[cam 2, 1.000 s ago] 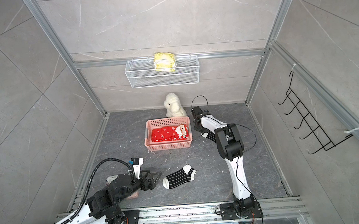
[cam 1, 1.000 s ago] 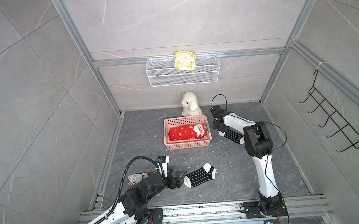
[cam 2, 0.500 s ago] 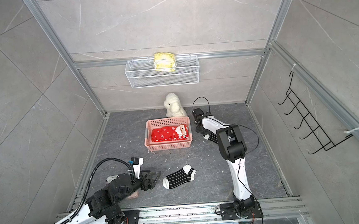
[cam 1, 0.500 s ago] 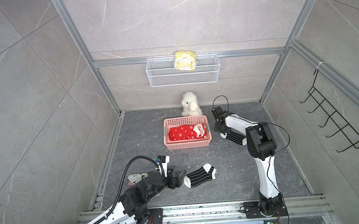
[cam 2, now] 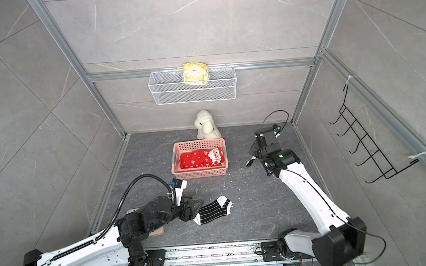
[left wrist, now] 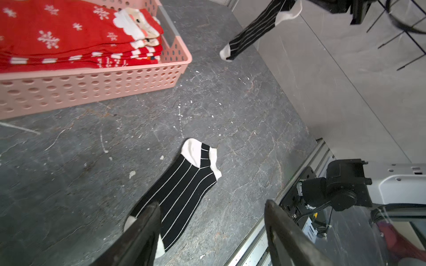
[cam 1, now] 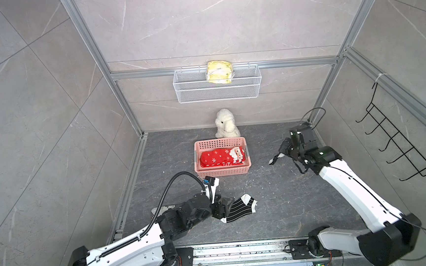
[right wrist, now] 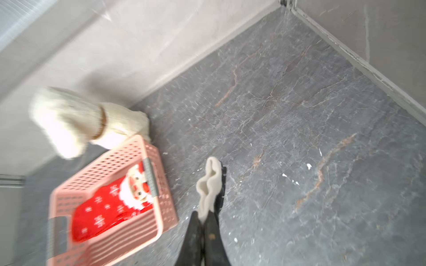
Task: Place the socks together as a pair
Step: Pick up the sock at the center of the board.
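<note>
Black striped sock [cam 1: 239, 208] lies flat on the dark floor near the front rail, well in front of the pink basket [cam 1: 223, 172]. Left gripper [left wrist: 211, 207] is low over its near white end, jaws spread wide, one finger overlapping the fabric, nothing gripped. Matching sock [left wrist: 255, 30] hangs to the right of the basket, pinched at a white end by the right gripper [right wrist: 202, 218], jaws closed tight. Red snowflake socks [cam 1: 218, 157] are stacked inside the basket.
</note>
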You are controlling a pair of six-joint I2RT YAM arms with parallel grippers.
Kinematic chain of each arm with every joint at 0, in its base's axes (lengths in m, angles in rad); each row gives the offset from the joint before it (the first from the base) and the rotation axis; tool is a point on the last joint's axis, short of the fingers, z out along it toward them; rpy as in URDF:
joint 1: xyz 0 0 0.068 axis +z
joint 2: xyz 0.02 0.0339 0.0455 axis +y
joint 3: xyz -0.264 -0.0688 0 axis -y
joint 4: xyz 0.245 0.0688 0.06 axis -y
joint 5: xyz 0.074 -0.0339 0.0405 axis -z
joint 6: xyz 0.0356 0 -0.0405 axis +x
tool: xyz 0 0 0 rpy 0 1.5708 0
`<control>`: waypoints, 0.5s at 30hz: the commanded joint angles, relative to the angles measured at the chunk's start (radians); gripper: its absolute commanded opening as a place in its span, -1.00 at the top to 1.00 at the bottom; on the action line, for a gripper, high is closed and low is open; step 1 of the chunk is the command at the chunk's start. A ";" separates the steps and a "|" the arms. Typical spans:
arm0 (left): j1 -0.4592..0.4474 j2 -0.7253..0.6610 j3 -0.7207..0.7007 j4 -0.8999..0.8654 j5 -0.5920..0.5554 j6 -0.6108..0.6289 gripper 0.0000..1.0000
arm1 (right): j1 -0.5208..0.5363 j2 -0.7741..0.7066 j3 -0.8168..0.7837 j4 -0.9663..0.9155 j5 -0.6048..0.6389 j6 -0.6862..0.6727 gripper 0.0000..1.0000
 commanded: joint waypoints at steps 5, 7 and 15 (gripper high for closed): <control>-0.203 0.187 0.168 0.225 -0.302 0.320 -0.52 | 0.127 -0.124 0.018 -0.221 -0.033 0.167 1.00; -0.208 0.227 0.186 0.277 -0.292 0.373 -0.52 | 0.181 -0.145 0.021 -0.245 -0.036 0.225 1.00; -0.229 0.300 0.185 0.521 -0.278 0.558 -0.44 | 0.414 -0.229 -0.005 -0.191 0.036 0.377 1.00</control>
